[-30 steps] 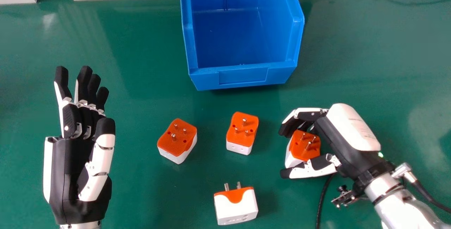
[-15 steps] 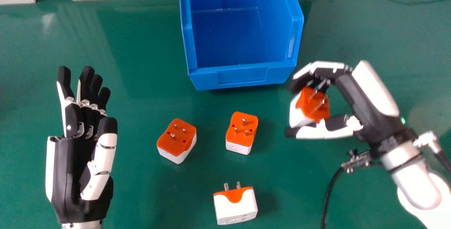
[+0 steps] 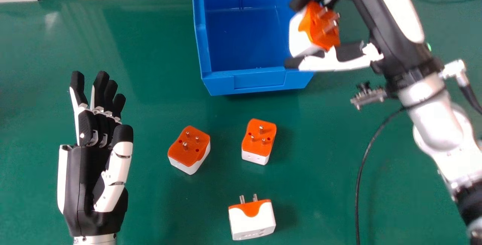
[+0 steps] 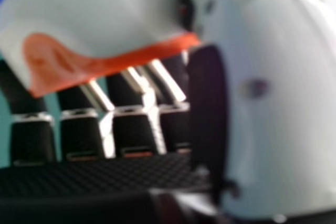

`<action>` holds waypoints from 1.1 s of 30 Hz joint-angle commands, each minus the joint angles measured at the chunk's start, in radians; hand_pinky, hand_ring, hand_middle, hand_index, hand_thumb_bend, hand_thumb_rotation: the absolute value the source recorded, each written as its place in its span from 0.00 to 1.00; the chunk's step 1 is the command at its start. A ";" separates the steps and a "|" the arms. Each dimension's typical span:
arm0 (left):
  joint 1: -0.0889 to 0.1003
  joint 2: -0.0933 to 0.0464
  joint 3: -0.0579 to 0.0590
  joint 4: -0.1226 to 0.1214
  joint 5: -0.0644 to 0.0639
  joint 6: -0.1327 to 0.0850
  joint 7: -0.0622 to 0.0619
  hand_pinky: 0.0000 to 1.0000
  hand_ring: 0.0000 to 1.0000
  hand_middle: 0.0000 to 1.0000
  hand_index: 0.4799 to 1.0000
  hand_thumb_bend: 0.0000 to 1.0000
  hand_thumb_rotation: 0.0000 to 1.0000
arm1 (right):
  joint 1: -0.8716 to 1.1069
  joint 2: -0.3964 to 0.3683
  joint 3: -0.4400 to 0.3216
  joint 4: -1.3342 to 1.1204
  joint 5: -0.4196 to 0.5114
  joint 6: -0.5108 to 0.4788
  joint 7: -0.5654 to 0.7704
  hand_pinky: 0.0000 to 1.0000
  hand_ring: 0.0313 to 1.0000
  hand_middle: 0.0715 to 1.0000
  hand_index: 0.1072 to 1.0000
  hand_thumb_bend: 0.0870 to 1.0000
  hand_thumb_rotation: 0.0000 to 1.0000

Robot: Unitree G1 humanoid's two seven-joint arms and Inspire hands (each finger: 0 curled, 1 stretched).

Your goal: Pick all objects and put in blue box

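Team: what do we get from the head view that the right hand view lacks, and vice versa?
Head view: left hand; three loose adapters, at left, centre and near edge; the blue box's front wall and interior; black cable.

Right hand view: close detail of the textured palm surface, with metal pins pointing toward it.

Both: right hand gripping the orange-and-white adapter, green table behind. A blue corner in the right hand view is probably the box.

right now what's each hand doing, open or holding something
Left hand: open, fingers straight, holding nothing.
Right hand: closed on an orange and white plug adapter, gripped between its fingers and thumb.
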 commanded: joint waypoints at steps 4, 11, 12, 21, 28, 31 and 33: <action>-0.009 -0.003 -0.003 0.006 -0.002 -0.014 -0.005 1.00 1.00 0.99 0.94 0.31 0.46 | -0.162 0.056 -0.016 0.154 0.020 -0.041 -0.020 0.30 0.38 0.45 0.47 0.47 0.00; -0.009 -0.005 -0.007 0.000 0.011 -0.020 0.007 1.00 1.00 0.99 0.94 0.30 0.46 | -0.273 0.102 -0.012 0.216 0.000 0.023 -0.041 0.26 0.37 0.45 0.47 0.47 0.00; -0.012 -0.003 -0.005 0.006 0.008 -0.019 0.005 1.00 1.00 0.99 0.94 0.30 0.46 | -0.278 0.107 -0.010 0.211 -0.005 0.033 -0.046 0.26 0.37 0.45 0.47 0.47 0.00; -0.028 0.002 0.000 0.024 0.004 -0.023 0.001 1.00 1.00 0.99 0.94 0.30 0.45 | -0.301 0.144 0.013 0.152 -0.053 0.138 -0.086 0.26 0.38 0.45 0.46 0.47 0.00; -0.035 0.008 0.003 0.029 0.007 -0.024 0.004 1.00 1.00 0.99 0.94 0.31 0.45 | -0.385 0.165 0.026 0.247 -0.086 0.200 -0.128 0.29 0.38 0.46 0.46 0.47 0.00; -0.040 0.014 0.005 0.033 0.010 -0.020 0.007 1.00 1.00 0.99 0.94 0.31 0.45 | -0.439 0.172 0.047 0.323 -0.112 0.239 -0.168 0.29 0.38 0.46 0.46 0.47 0.00; -0.041 0.016 0.005 0.029 0.012 -0.018 0.009 1.00 1.00 0.99 0.94 0.31 0.45 | -0.473 0.174 0.065 0.379 -0.136 0.275 -0.198 0.30 0.38 0.46 0.46 0.47 0.00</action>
